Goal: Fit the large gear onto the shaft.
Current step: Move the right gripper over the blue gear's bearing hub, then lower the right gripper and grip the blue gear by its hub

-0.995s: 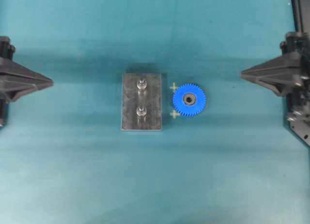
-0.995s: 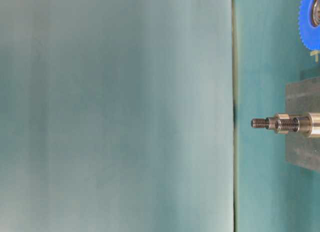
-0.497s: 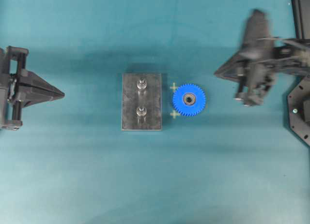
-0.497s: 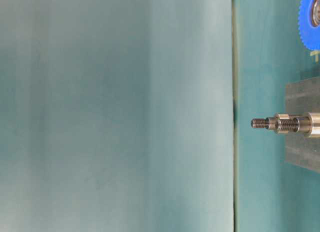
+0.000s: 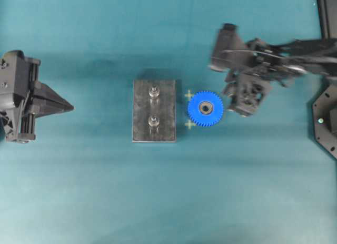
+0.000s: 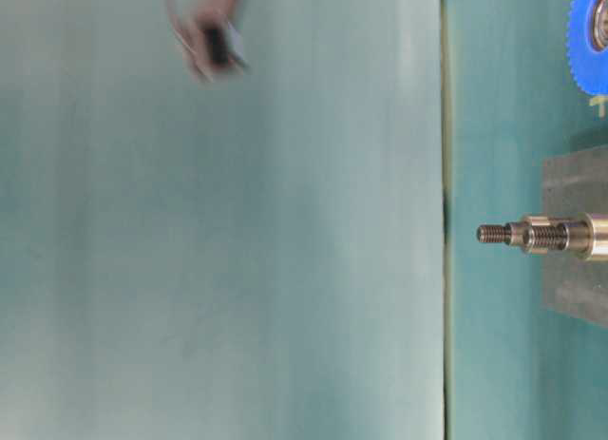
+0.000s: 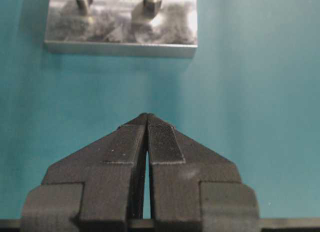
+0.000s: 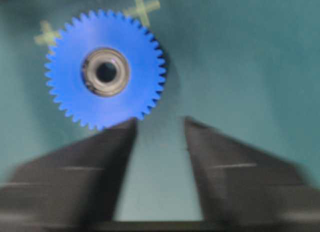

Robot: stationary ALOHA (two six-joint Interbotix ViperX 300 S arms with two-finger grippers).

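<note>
The large gear [image 5: 205, 109], bright blue with a silver bearing, lies flat on the teal mat just right of the grey plate [image 5: 142, 115]. Two shafts [image 5: 154, 92] [image 5: 154, 122] stand upright on the plate, both bare. My right gripper [image 5: 238, 99] hovers close to the gear's right side, blurred. In the right wrist view its jaws [image 8: 160, 122] are open and empty, with the gear [image 8: 106, 74] ahead and to the left. My left gripper [image 5: 71, 108] is far left of the plate, shut and empty [image 7: 148, 116], facing the plate [image 7: 120, 36].
Two yellow cross marks [image 5: 188, 95] [image 5: 189, 124] sit on the mat between plate and gear. The right arm's black base [image 5: 326, 123] occupies the right edge. In the table-level view the shafts [image 6: 532, 235] overlap and a blurred dark arm part [image 6: 214, 46] shows.
The right arm swung in from the right edge to beside the gear, and its jaws went from shut to open. The left gripper edged slightly toward the plate. Gear and plate stayed put.
</note>
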